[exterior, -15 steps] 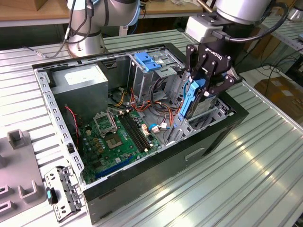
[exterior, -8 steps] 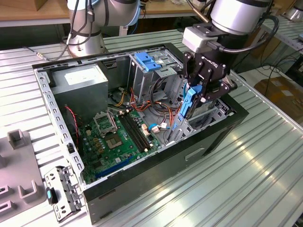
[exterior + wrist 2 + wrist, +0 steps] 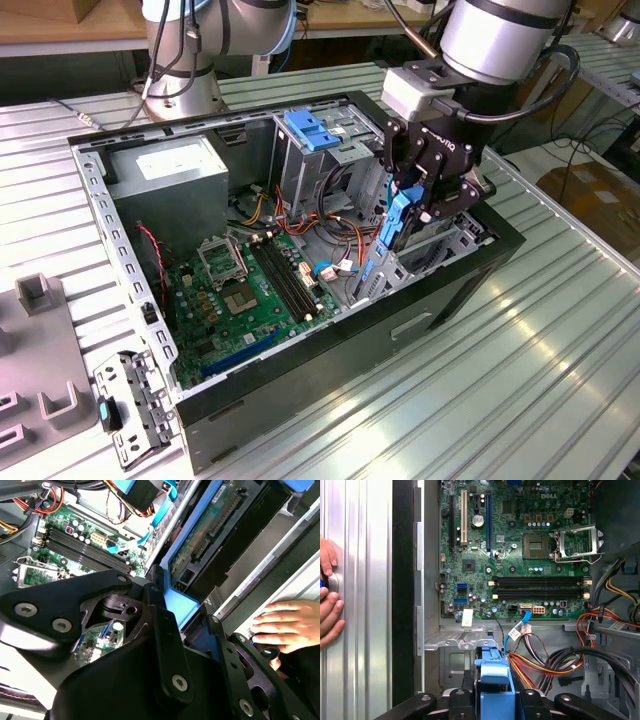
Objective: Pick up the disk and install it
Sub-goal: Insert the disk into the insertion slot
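Clamping the disk [image 3: 393, 235] across its thickness, the gripper [image 3: 415, 195] holds it upright on end over the drive cage [image 3: 445, 250], at the exterior view's right end of the open computer case [image 3: 330, 350]. It is judged a stiff, dense, shock-sensitive thing with smooth metal faces, so the blue plastic rails along its sides look the safest place to grip, rather than the bare circuit board. In the second wrist view that green board [image 3: 215, 525] shows framed by a blue rail [image 3: 181, 606], and in the first wrist view the blue end [image 3: 492, 680] juts out from the gripper.
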You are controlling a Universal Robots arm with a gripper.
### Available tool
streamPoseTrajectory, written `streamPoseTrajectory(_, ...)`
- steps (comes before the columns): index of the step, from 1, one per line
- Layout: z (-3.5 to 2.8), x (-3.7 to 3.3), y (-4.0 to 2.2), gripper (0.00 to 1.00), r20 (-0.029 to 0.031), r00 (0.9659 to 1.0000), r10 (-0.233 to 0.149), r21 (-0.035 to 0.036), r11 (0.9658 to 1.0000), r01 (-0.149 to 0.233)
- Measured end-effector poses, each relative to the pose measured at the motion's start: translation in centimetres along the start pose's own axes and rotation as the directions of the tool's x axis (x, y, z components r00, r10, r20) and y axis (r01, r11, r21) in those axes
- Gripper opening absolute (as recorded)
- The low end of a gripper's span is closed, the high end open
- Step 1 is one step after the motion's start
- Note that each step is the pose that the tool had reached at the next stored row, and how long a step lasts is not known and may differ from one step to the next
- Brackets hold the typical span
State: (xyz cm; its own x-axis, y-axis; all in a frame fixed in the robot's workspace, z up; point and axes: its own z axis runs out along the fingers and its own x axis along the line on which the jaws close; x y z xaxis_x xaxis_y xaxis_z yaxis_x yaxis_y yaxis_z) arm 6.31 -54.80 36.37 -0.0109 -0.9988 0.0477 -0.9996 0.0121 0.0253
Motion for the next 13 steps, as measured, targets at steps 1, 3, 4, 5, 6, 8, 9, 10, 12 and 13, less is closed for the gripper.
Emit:
streamPoseTrajectory(1, 0.02, -0.01, -0.01, 0.37, 0.0005, 1.0000, 0.000, 0.0002, 1.0000, 0.000)
streamPoseTrajectory(3, 0.02, 0.00, -0.01, 0.38, 0.0004, 1.0000, 0.000, 0.0001, 1.0000, 0.000)
streamPoseTrajectory(4, 0.01, 0.00, -0.01, 0.38, 0.0002, 1.0000, 0.000, 0.0001, 1.0000, 0.000)
streamPoseTrajectory(5, 0.01, 0.00, -0.01, 0.44, -0.0001, 1.0000, 0.000, 0.0001, 1.0000, 0.000)
streamPoseTrajectory(6, 0.01, 0.00, 0.00, 0.44, -0.0001, 1.0000, 0.000, 0.0000, 1.0000, 0.000)
streamPoseTrajectory(8, 0.00, 0.00, 0.00, 0.44, -0.0002, 1.0000, 0.000, 0.0000, 1.0000, 0.000)
streamPoseTrajectory(9, 0.00, 0.00, 0.00, 0.43, -0.0004, 1.0000, 0.000, 0.0000, 1.0000, 0.000)
streamPoseTrajectory(10, 0.00, 0.00, 0.00, 0.43, -0.0004, 1.0000, 0.000, 0.0000, 1.0000, 0.000)
streamPoseTrajectory(12, 0.00, 0.00, 0.00, 0.30, -0.0004, 1.0000, 0.000, 0.0001, 1.0000, 0.000)
streamPoseTrajectory(13, 0.00, 0.00, 0.00, 0.18, -0.0004, 1.0000, 0.000, 0.0000, 1.0000, 0.000)
